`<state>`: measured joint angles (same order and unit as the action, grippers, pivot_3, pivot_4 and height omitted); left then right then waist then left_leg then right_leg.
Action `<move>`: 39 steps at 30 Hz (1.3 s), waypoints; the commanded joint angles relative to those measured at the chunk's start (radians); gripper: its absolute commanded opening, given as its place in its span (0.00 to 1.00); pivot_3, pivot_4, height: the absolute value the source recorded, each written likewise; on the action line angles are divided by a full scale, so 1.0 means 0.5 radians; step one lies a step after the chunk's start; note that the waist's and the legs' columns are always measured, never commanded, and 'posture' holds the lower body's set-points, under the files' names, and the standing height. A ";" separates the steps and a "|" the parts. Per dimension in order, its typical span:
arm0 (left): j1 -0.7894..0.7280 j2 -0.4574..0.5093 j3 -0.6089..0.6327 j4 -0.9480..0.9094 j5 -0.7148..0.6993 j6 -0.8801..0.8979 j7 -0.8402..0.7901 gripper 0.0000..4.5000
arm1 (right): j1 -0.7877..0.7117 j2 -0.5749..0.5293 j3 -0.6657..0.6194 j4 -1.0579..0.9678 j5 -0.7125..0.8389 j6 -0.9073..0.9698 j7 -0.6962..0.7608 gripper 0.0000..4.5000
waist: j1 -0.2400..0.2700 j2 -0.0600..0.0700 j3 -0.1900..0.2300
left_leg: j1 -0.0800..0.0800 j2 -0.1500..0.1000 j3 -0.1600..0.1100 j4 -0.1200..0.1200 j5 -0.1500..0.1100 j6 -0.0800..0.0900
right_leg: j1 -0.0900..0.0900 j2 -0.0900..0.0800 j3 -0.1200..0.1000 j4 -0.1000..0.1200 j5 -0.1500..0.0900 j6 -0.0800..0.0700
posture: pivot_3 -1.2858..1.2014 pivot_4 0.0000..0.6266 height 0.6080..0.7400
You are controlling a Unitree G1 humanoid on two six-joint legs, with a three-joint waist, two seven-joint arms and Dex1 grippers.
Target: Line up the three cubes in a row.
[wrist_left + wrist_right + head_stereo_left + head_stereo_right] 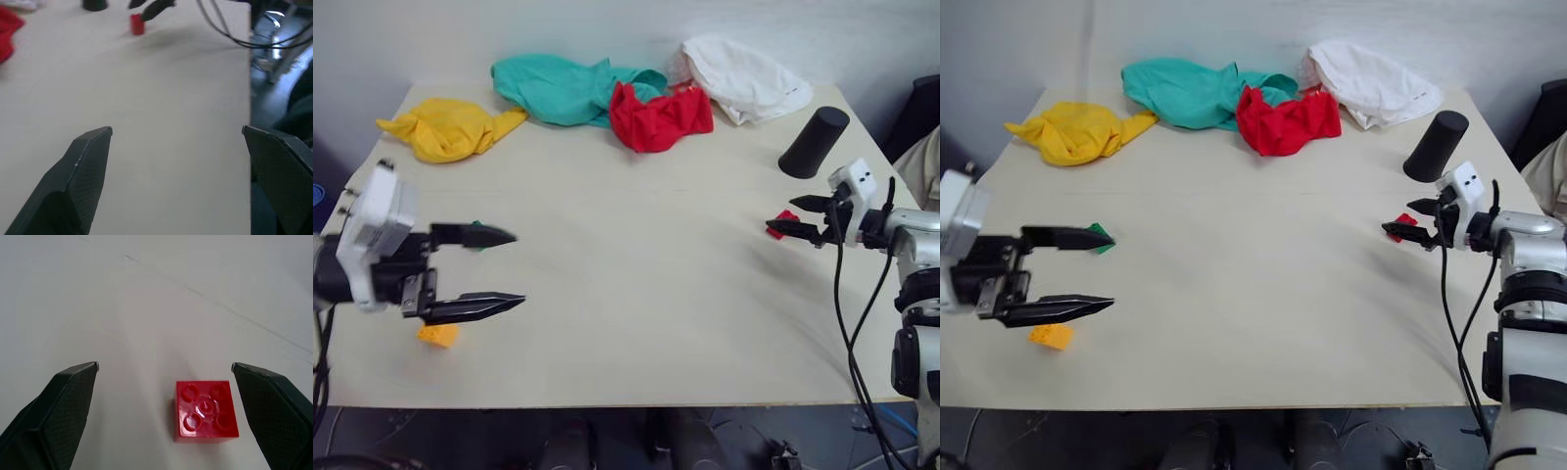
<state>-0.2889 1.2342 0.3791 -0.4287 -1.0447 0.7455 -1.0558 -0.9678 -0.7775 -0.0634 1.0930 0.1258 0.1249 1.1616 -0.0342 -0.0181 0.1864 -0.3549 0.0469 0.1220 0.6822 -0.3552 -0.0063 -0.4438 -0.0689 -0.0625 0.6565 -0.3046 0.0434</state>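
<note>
The right gripper (1408, 221) was seen over the pale wooden table (636, 294), with its two black fingers spread wide apart and nothing held. The small red studded plastic brick (206, 411) was found on the table between those fingers, closer to one of them than the other. In the wrist view it was not touched by either one. Just past that gripper, a tall black cylinder (814, 142) was stood upright.

The left gripper (494, 269) was held above the table near the other side, and its two black fingers were spread wide too. Nothing was held in it. The small green studded plastic brick (1099, 236) was seen right behind the tip of its farther finger, partly hidden by it. The small orange-yellow studded plastic brick (1050, 336) was seen on the table just below its nearer finger, close to the table's front edge. The red brick was well apart from these two.

Far beyond both grippers, four crumpled cloths were laid along the back: a yellow cloth (450, 127), a teal cloth (563, 88), a red cloth (661, 117) and a white cloth (744, 78).
</note>
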 commanded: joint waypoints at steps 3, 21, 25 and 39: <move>-0.523 -0.109 -0.438 0.042 0.040 0.090 -0.114 1.00 | -0.139 0.018 -0.023 0.185 -0.069 -0.077 -0.137 1.00 | -0.016 0.001 0.001 | -0.001 0.002 0.002 0.002 0.001 -0.002 | -0.002 0.005 0.002 0.004 0.000 0.000 | 0.52 0.24 1.00; -0.842 -0.348 -0.628 0.086 0.243 0.122 -0.237 1.00 | -0.110 0.118 -0.034 0.299 -0.163 -0.198 -0.128 0.32 | -0.041 0.001 0.001 | 0.003 0.004 0.002 0.003 0.004 -0.008 | -0.002 0.014 0.014 0.005 0.000 0.000 | 0.52 0.24 1.00; -0.831 -0.357 -0.635 0.078 0.280 0.115 -0.270 1.00 | -0.080 0.111 -0.040 0.172 -0.098 -0.217 0.195 0.32 | -0.039 0.001 0.001 | 0.003 0.004 0.002 0.003 0.004 -0.008 | -0.002 0.014 0.014 0.005 0.000 0.000 | 0.52 0.24 1.00; -0.499 -0.372 -0.735 -0.155 0.513 -0.100 -0.419 1.00 | 1.277 -0.071 0.232 -2.574 0.369 0.433 0.571 0.32 | 0.019 0.000 0.001 | 0.003 0.002 -0.002 0.016 0.003 -0.008 | 0.001 0.014 0.016 0.007 0.001 0.003 | 0.52 0.24 1.00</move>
<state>-0.5386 1.0471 -0.0023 -0.4806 -0.7922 0.7088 -1.2646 -0.3326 -0.7908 0.0791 -0.1382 0.2860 0.3172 1.4722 -0.0249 -0.0179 0.1867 -0.3534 0.0479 0.1207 0.6906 -0.3536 -0.0101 -0.4428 -0.0615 -0.0546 0.6604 -0.3039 0.0449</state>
